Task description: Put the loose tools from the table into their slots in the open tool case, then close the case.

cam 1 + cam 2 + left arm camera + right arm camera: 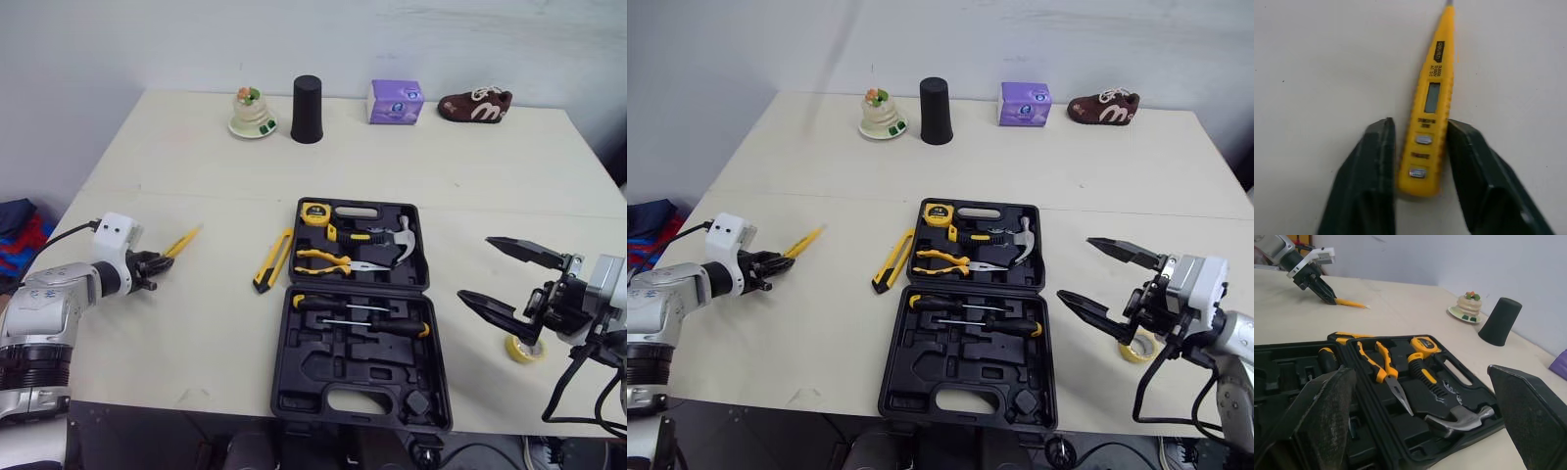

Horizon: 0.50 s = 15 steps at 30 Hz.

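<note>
The black tool case (323, 377) lies open mid-table, holding a tape measure (314, 212), hammer (392, 238), pliers (338, 261) and two screwdrivers (358, 305). A yellow utility knife (273, 259) lies just left of the case. At the far left a yellow tester pen (1430, 112) lies on the table; my left gripper (1421, 147) is closing on its rear end, one finger on either side. My right gripper (475, 267) hangs wide open to the right of the case, holding nothing. A yellow tape roll (525, 349) lies on the table below it.
Along the far edge stand a cake figurine (253, 113), a black cup (307, 109), a purple tissue box (396, 101) and a brown shoe (475, 105). The case's lower half has several vacant moulded slots. The table's front edge runs just below the case.
</note>
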Available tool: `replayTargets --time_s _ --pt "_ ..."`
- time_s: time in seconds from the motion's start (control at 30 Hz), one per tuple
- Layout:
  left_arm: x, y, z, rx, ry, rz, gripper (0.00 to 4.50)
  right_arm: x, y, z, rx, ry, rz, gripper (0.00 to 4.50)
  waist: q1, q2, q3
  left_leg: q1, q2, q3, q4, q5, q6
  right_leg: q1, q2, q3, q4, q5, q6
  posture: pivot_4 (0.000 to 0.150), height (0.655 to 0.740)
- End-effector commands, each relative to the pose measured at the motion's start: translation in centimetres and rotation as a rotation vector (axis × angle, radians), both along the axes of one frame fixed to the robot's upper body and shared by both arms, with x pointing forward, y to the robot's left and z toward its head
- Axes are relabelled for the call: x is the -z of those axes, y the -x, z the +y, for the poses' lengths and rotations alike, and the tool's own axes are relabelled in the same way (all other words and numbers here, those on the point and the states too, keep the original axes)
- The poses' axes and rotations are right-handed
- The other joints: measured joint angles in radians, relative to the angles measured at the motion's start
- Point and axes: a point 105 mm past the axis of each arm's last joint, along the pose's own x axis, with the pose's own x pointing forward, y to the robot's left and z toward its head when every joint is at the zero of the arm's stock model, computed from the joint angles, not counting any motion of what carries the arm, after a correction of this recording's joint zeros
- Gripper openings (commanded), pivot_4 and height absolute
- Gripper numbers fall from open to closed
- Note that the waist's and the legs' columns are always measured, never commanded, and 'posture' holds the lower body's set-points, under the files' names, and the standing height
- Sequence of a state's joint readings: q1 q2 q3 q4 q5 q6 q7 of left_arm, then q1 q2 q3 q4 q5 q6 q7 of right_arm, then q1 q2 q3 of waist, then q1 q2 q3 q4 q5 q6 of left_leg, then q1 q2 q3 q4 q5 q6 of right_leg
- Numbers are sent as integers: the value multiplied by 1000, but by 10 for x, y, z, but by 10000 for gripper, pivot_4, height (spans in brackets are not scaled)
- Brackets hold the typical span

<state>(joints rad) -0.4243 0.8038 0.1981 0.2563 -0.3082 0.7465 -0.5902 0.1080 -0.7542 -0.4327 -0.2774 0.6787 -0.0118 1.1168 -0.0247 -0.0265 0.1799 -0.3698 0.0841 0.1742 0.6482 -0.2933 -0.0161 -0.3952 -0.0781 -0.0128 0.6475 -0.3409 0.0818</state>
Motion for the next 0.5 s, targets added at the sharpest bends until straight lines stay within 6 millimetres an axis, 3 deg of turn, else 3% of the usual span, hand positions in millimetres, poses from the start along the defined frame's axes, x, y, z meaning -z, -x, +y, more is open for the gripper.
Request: replayTargets --time_s 0.03,0.13,0.27,0.37,0.5 --pt "1 -2 -1 18 2 -35 5031 -7 5 -5 17 14 -38 45000 0 0 0 0 0 0 0 0 1 0 0 0 0 0 1 1500 7400" --pt "-21 -6 -5 87 -43 -186 5031 -5 8 -9 32 27 -27 45000 0 -1 0 0 0 0 1 1 2 1 -1 0 -1 1 2 1500 7400" --pt "-63 8 -52 425 -75 -394 5031 1 17 -19 48 72 6 45000 0 -3 1 -2 1 -1 0 0 1 1 -1 -1 -3 1 2 1500 7400" --pt "-70 26 -86 655 -107 -423 5030 10 27 -26 43 139 43 45000 -1 -2 1 -2 0 0 0 0 1 1 0 -1 -4 1 2 1500 7400" --pt "-65 59 -137 1021 -141 -406 5030 18 37 -34 52 178 90 45000 -3 -2 1 -1 -2 1 -1 -1 1 2 2 -1 -5 1 2 1500 7400"
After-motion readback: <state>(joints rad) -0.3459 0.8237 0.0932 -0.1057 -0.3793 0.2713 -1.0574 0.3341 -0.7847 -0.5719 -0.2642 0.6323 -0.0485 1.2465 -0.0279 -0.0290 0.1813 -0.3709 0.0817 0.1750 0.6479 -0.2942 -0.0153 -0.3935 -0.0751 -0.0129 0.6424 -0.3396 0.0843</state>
